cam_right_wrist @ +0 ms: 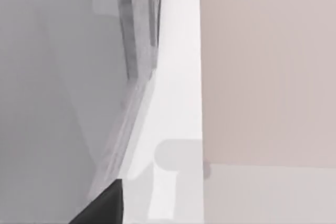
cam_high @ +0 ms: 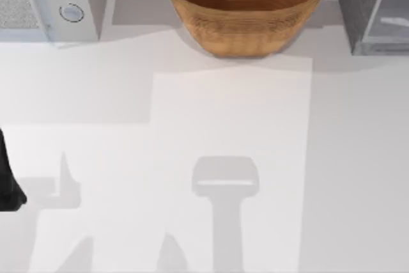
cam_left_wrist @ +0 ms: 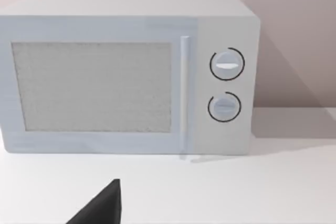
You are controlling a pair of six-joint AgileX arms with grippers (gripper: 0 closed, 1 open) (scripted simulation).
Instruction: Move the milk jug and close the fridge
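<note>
Grey fridge (cam_high: 370,11) stands at the table's (cam_high: 230,158) back right, beside the basket (cam_high: 246,7); closing it seems the step in hand, calling for a push on its door. Neither gripper's state can be told.

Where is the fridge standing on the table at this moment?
In the top view the fridge stands at the table's far right corner, just right of the woven basket; the microwave is at the opposite, left corner.
</note>
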